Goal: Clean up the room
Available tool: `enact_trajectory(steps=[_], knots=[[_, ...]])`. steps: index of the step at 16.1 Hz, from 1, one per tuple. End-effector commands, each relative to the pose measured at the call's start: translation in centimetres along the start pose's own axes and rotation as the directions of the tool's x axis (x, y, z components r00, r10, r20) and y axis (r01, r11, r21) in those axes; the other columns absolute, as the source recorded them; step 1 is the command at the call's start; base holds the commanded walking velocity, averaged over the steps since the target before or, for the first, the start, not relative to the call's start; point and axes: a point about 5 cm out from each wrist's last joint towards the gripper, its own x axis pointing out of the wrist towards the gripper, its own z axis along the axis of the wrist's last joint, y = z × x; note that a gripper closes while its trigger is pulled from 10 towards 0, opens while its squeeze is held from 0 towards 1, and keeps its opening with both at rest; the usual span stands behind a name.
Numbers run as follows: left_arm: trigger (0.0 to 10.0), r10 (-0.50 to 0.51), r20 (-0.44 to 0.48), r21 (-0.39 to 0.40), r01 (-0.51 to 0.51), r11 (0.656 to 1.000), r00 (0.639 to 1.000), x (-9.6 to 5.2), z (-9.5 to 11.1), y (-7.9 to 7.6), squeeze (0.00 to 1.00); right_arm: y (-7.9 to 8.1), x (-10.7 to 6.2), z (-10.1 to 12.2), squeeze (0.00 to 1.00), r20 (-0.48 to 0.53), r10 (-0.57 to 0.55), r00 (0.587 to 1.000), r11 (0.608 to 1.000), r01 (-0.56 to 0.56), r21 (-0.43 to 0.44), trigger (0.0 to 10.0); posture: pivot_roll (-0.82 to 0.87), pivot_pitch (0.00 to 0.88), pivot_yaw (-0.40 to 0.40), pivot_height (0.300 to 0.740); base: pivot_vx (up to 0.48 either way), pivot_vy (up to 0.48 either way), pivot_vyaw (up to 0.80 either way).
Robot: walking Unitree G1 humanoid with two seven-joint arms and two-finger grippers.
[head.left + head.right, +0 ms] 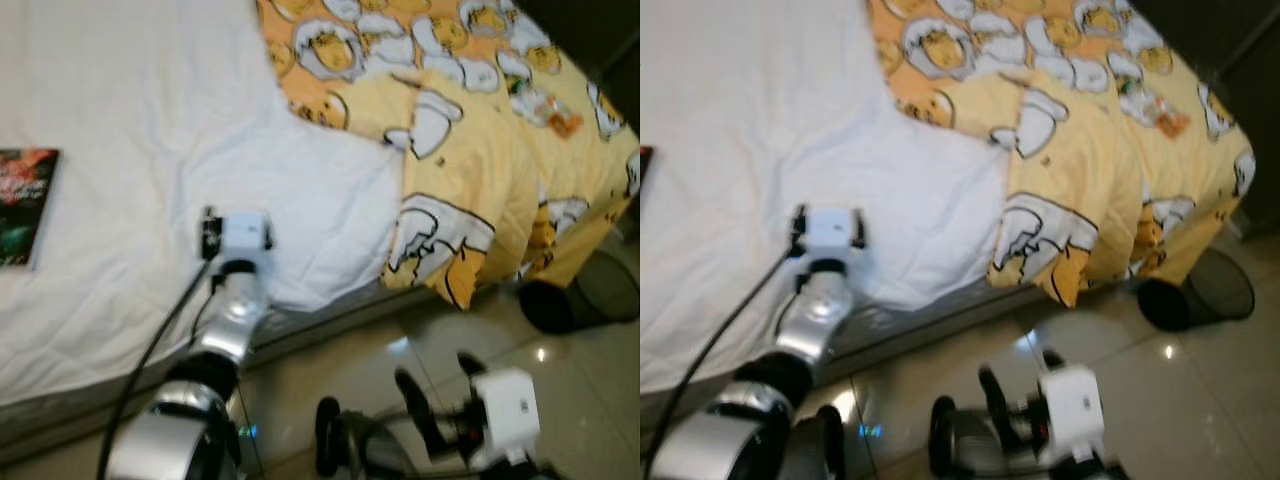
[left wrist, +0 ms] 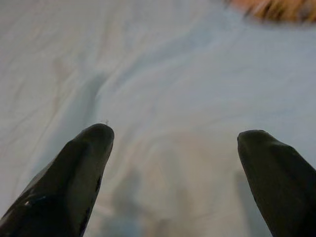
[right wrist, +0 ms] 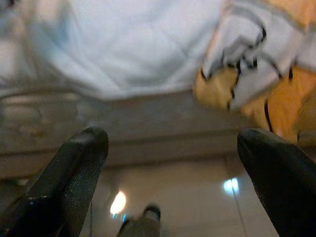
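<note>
White sheet (image 1: 150,150) lies under my left gripper (image 2: 173,143), fingers wide and empty; the yellow quilt (image 1: 480,150) is bunched at the bed's right side; I would reach for its edge slowly; right gripper (image 3: 173,143) hangs wide over the floor (image 1: 580,380).

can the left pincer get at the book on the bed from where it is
Probably yes. The left pincer is open over the white sheet, and the book lies flat further to the robot's left with only bare sheet between them. It would need a sideways reach.
</note>
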Motion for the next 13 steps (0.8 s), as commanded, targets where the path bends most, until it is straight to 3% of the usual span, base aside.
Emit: enact_trajectory(steps=[1,3,4,6,8,10,12,13], knots=[[10.0,0.020,-0.071,0.028,-0.018,0.999,0.997,-0.2,-1.1,0.0,0.00,0.1,-0.4,0.3,0.00,0.004,-0.002,1.000,1.000,0.002,-0.019,10.0,-0.22,0.333,-0.172,0.740,0.000,0.000,0.00],[10.0,0.008,-0.192,0.057,0.003,0.998,0.981,0.1,-2.3,0.4,0.00,0.1,-1.0,0.2,0.00,-0.015,-0.013,1.000,1.000,0.013,-0.011,10.0,-0.24,0.336,-0.169,0.740,0.000,0.000,0.00],[10.0,-0.050,-0.310,0.054,0.070,0.996,0.949,-0.2,-3.7,0.3,0.00,0.2,-1.3,0.1,0.00,-0.027,-0.019,0.999,1.000,0.019,-0.004,10.0,-0.24,0.337,-0.165,0.740,0.000,0.000,0.00],[10.0,-0.200,-0.514,0.011,0.239,0.971,0.834,-2.4,-6.7,-1.1,0.00,0.3,-1.6,-0.4,0.00,-0.058,-0.013,0.998,1.000,0.014,0.003,10.0,-0.23,0.336,-0.165,0.740,0.000,0.000,0.00],[10.0,-0.207,-0.571,0.005,0.255,0.967,0.795,-3.5,-8.0,-1.0,0.00,0.3,-1.6,-0.5,0.00,-0.065,-0.011,0.998,1.000,0.010,-0.004,10.0,-0.21,0.336,-0.162,0.740,0.000,0.000,0.00],[10.0,-0.249,-0.704,-0.115,0.239,0.964,0.665,-6.9,-11.3,-1.2,0.00,0.3,-1.7,-0.9,0.00,-0.086,-0.010,0.996,1.000,0.010,0.003,10.0,-0.19,0.328,-0.147,0.740,0.000,0.000,0.00],[10.0,-0.299,-0.753,-0.214,0.211,0.954,0.586,-9.5,-13.1,-1.7,0.00,0.4,-2.0,-1.3,0.00,-0.103,-0.004,0.995,1.000,0.005,0.007,10.0,-0.17,0.323,-0.144,0.740,0.000,0.000,0.00],[10.0,-0.325,-0.759,-0.230,0.235,0.944,0.564,-11.1,-13.9,-2.1,0.00,0.5,-2.0,-1.6,0.00,-0.115,0.003,0.993,1.000,-0.002,0.003,10.0,-0.15,0.321,-0.140,0.740,0.000,0.000,0.00]])
